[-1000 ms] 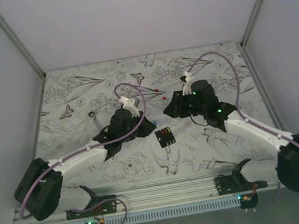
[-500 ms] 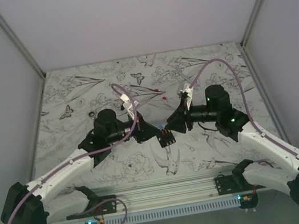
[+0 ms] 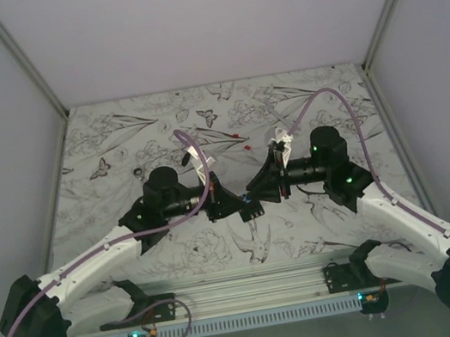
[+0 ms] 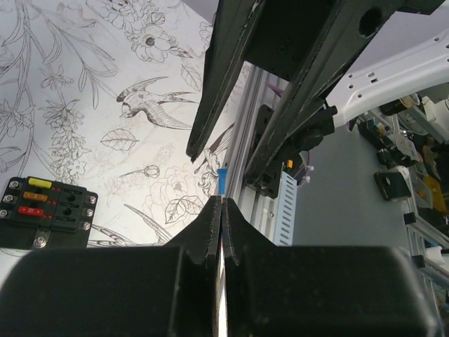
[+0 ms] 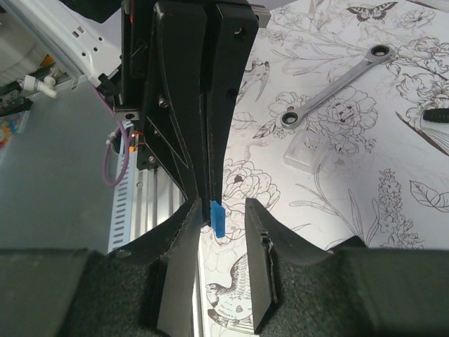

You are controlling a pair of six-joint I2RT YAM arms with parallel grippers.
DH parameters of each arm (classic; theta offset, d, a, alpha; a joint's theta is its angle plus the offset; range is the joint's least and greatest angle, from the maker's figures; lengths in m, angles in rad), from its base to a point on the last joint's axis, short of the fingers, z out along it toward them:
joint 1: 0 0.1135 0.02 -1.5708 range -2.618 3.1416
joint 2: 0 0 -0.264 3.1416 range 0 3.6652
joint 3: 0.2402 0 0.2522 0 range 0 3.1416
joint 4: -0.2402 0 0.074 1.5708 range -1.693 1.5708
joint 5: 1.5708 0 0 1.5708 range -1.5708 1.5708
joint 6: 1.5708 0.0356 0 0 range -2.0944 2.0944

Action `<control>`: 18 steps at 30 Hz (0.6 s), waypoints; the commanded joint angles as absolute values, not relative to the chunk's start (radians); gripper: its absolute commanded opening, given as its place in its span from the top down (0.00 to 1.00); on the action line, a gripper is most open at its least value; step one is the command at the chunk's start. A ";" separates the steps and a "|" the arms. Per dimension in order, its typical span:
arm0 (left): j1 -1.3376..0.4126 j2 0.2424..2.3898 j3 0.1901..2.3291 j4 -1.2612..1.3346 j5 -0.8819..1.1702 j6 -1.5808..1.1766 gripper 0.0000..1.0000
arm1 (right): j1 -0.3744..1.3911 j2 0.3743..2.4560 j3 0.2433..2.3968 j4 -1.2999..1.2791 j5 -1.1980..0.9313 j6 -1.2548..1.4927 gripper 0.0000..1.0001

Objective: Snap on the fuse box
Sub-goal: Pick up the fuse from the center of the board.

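Grippers meet tip to tip over the middle of the surface, one arm coming in from each side.

Left gripper is closed tight with no gap between the fingers. It pinches a small blue fuse at the very tips, and the fuse sticks out past them.

Right gripper is open, one finger on either side of that fuse. There's a clear gap on one side. On the other the fuse sits just beside the finger; can't tell if it touches. Right isn't gripping anything.

Fuse box lies flat on the surface, slots up, held by neither arm. The left wrist view puts it low and off to the side of the closed fingers, clear of them. One column shows a yellow, an orange and a red fuse; the neighbouring slots look dark. In the top view the box sits just on the near side of where the grippers meet, partly hidden under them.

Also on the surface, seen from the right wrist:
- A ratchet wrench lies flat. The top view shows it well apart from the box.
- A small clear plastic piece sits just beside the wrench's near end.
- The end of a black tool is cut off by the frame edge.

Surface print is line-drawn flowers and birds.
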State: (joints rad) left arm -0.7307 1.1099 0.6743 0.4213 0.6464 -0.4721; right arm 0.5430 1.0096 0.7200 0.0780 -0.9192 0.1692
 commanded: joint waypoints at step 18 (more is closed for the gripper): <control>-0.744 1.094 0.709 0.449 0.641 -0.441 1.00 | 0.552 1.013 0.717 0.070 -1.017 0.138 0.91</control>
State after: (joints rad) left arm -0.7399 1.0985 0.6815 0.4206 0.6418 -0.4652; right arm 0.5453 1.0168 0.7162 0.0704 -0.9794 0.1551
